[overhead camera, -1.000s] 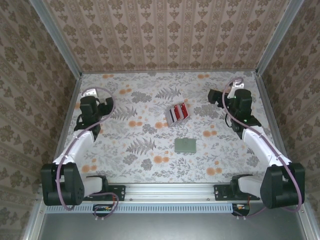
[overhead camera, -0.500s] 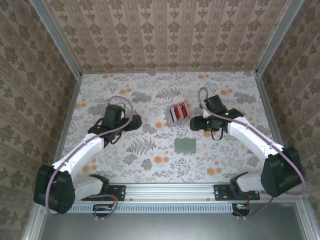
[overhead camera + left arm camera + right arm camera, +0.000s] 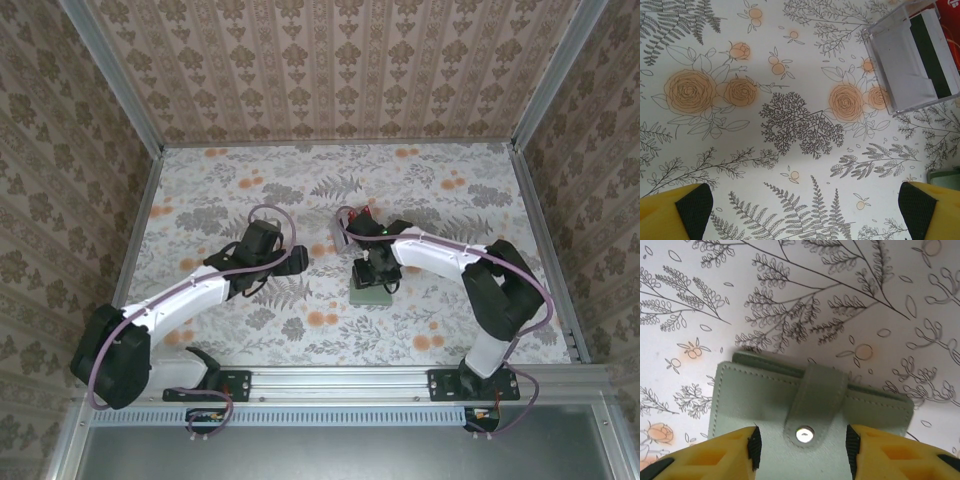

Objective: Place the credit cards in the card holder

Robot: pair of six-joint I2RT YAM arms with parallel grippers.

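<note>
The flat grey-green stitched card holder (image 3: 765,400) lies closed on the floral worktop (image 3: 790,290), its strap fastened by a metal snap. Near it but not touching, the white, dark and red credit cards (image 3: 927,55) sit side by side in a clear plastic tray (image 3: 884,22).

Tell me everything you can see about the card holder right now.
The card holder is a small grey-green wallet, leather-like, with stitching along its edges. A strap folds over its face and ends in a round metal snap, apparently fastened. It lies flat on the floral table. The right gripper is half open and closing, its yellow fingers over the holder either side of the strap; contact cannot be told.
</note>
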